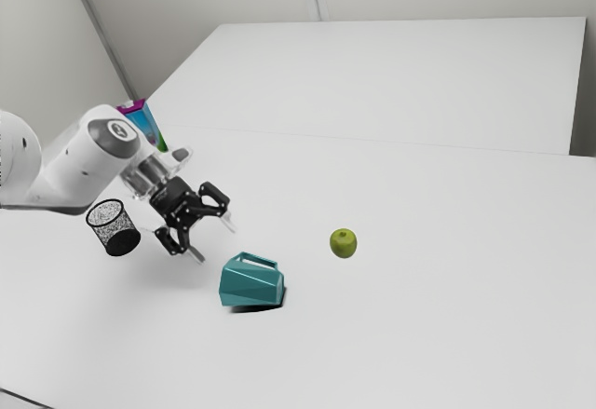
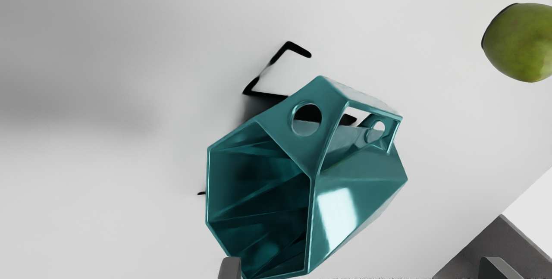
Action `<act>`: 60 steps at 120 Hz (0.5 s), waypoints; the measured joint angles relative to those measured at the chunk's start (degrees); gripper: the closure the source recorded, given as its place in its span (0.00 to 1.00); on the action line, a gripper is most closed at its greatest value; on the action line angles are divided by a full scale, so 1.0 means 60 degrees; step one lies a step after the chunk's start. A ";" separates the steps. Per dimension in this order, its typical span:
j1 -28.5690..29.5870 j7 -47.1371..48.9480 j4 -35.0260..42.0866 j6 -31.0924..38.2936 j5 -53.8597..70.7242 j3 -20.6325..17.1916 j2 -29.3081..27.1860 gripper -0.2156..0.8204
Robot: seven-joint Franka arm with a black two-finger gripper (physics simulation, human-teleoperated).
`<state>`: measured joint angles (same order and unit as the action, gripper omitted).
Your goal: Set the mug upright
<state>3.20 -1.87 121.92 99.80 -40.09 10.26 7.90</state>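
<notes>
The teal faceted mug (image 1: 251,284) lies on its side on the white table in the exterior view, its handle pointing up. My gripper (image 1: 215,243) stands above and to the exterior view's left of it, apart from the mug, fingers spread open. In the wrist view the mug (image 2: 358,197) shows its hollow mouth and the handle with round holes. The open gripper (image 2: 360,268) has its two tips far apart at the bottom edge, one overlapping the mug's rim in the picture, with nothing held.
A green apple (image 1: 343,243) rests on the table (image 1: 447,334) to the exterior view's right of the mug. A black mesh cup (image 1: 114,228) stands below the arm at the exterior view's left, and a colourful box (image 1: 142,120) is behind the arm.
</notes>
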 joint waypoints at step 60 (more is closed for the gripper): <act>0.0008 0.0217 -0.0015 0.0084 -0.1322 -0.0442 0.0980 0.21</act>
<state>3.25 -0.57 121.83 100.30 -48.02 7.61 13.78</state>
